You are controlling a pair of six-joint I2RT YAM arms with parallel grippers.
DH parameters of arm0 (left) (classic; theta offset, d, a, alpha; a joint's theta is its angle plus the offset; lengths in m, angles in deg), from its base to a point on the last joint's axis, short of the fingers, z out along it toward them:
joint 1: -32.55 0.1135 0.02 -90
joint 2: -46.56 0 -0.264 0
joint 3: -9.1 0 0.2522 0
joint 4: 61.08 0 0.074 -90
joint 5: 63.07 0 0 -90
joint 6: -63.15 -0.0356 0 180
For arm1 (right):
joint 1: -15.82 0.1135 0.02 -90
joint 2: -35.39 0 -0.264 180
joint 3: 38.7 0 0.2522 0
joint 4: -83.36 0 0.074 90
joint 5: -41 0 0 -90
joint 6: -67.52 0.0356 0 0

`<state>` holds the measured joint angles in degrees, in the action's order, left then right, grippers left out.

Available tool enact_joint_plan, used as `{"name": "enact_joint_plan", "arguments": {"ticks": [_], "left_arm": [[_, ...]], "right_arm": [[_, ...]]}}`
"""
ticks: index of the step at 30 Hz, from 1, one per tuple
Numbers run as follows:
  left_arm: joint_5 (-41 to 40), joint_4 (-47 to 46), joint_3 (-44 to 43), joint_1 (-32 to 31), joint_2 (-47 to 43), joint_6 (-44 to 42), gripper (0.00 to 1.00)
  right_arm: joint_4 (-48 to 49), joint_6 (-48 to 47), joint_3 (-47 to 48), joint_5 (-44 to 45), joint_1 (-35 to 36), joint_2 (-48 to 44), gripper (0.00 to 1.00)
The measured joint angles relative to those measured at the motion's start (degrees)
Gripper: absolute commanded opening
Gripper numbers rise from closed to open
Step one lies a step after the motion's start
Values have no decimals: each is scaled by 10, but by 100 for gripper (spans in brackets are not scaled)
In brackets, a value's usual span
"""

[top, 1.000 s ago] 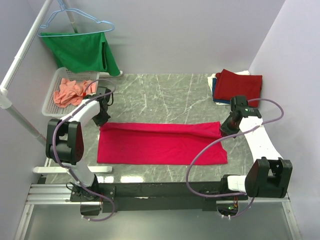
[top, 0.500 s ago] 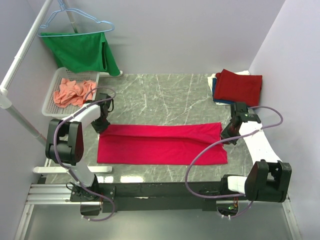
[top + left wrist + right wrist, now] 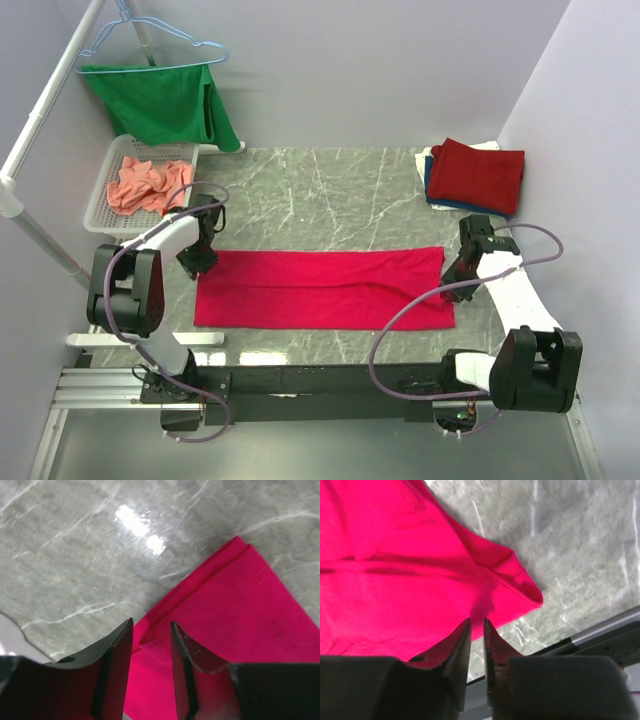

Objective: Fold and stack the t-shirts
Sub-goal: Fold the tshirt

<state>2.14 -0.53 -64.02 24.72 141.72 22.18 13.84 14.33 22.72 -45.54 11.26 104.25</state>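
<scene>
Judged about midway: found the pinkish-red t-shirt (image 3: 320, 288) lying as a long folded band on the table (image 3: 330, 190), with left claw (image 3: 150, 626) and right claw (image 3: 476, 622) narrowly parted, empty, at its ends, a dark red-topped stack (image 3: 478, 175) finished far right, and the salmon-orange t-shirt (image 3: 140, 186) unfolded in the basket (image 3: 98, 195)

Left hand (image 3: 151, 625), right hand (image 3: 477, 621): fingers parted.

Bright, even overhead light fills the top view, and shadows are soft and faint. In the left wrist view two white glare patches sit on the counter (image 3: 136, 521) at upper centre — the dark fingers (image 3: 116, 670) below are out of focus. The right wrist view is smeared, and the pinkish-red t-shirt (image 3: 395, 565) is oversaturated.
</scene>
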Motion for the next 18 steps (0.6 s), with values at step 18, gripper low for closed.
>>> {"name": "enact_joint_plan", "arguments": {"ticks": [18], "left_arm": [[38, -28, -5, -2, -50, 0, 41]], "right_arm": [[2, -23, 59, -21, -2, 13, 32]]}}
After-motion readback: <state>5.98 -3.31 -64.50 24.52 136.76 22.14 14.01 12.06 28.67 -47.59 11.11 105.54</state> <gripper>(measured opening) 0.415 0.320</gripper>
